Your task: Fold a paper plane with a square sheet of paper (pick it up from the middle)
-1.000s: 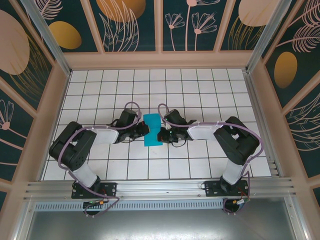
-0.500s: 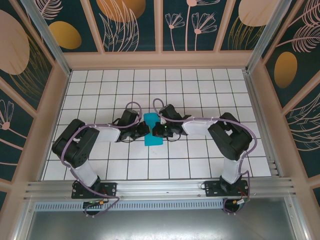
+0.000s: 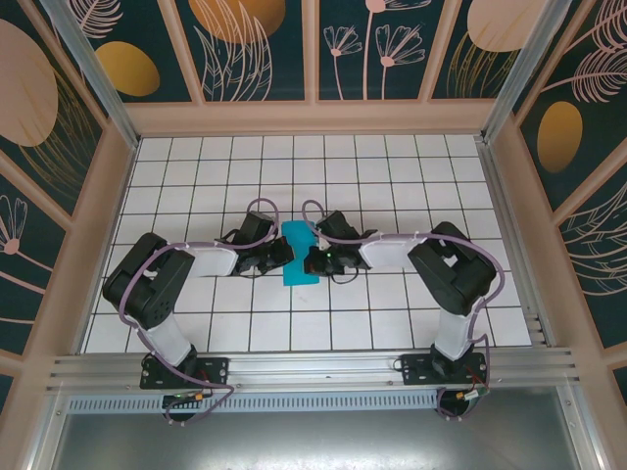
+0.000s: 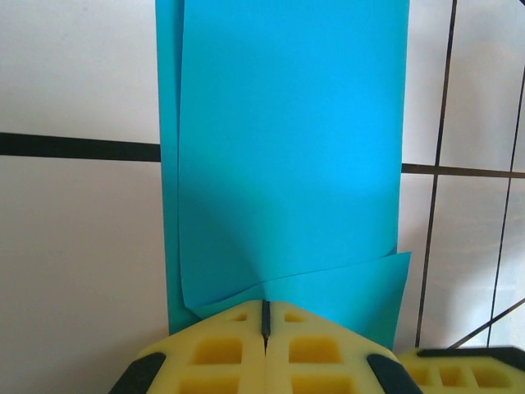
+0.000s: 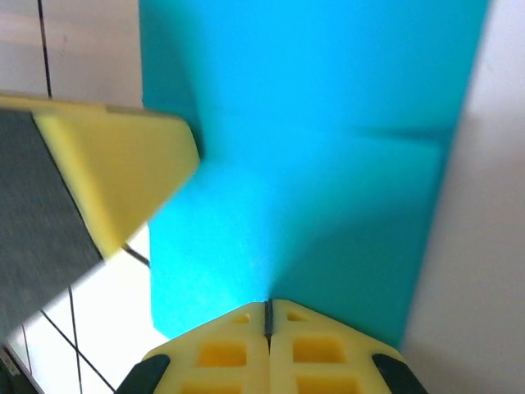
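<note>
Item 1, square sheet of paper (image 3: 298, 257): teal-blue, it is lying as a narrow folded strip at the middle of the white tiled surface (image 3: 392, 176), between my two arms, with its long side running away from the bases. In the left wrist view the paper (image 4: 287, 139) is showing a second layer peeking out along its left edge. A slanted crease is rising from the spot where my closed fingertips are pressing on it. In the right wrist view the paper (image 5: 328, 123) is showing a stepped lower layer on the right side.

Item 2, left fingers (image 3: 282, 254): I am reaching in from the left side of the strip. Seen from the wrist, these fingers (image 4: 250, 324) are pressing together with only a hairline seam between the yellow pads, and they are pressing down on the paper.

Item 3, right fingers (image 3: 312, 258): I am reaching in from the opposite side. From the wrist, these fingers (image 5: 254, 324) are likewise closed pad against pad and pressing on the paper. One yellow pad of the left fingers (image 5: 123, 172) is showing at the strip's far side, blurred.
</note>
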